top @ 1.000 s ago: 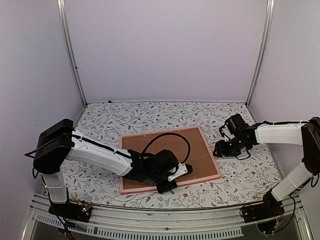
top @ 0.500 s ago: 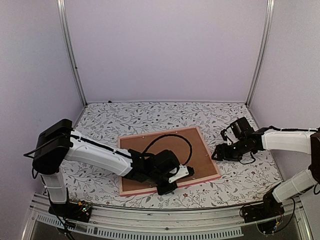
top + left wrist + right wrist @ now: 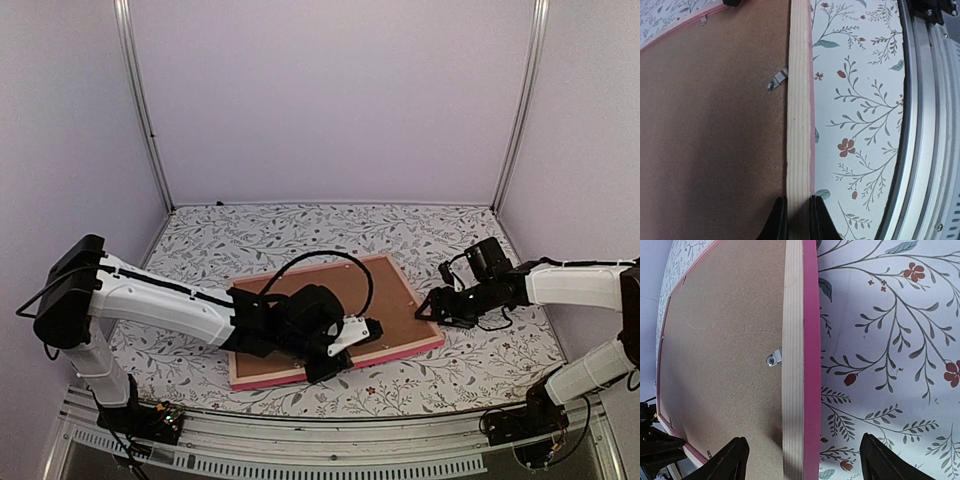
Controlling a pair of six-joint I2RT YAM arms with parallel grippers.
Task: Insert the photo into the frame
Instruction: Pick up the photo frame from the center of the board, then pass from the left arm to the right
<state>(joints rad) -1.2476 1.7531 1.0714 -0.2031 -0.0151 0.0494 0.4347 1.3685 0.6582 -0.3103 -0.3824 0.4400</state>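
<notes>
Face down on the flower-patterned table [image 3: 300, 228], the pink-railed frame [image 3: 400, 352] lies near the middle of the surface, a little toward 6 o'clock in the overhead view. It sits askew, its 3 o'clock side farther from the arm bases than its 9 o'clock side. A plain brown backing board [image 3: 395, 295] fills the frame's opening. Whether the photo sits beneath the board cannot be told.

The left gripper [image 3: 797, 221] reaches over the frame and pinches the rail on its 6 o'clock edge. In its wrist view one black fingertip [image 3: 778, 220] presses the inner side of the pale wooden rail and the other presses the outer pink side. A small metal turn clip [image 3: 776, 80] lies on the board just beside that rail, toward 3 o'clock from the grip. A black cable [image 3: 325, 258] arcs above the left arm.

The right gripper [image 3: 807, 462] hangs at the frame's 3 o'clock edge with its claw spread wide. One finger [image 3: 732, 460] is over the backing board and the other over the bare table, the rail running between them untouched. A second clip [image 3: 774, 358] shows beside that rail.
</notes>
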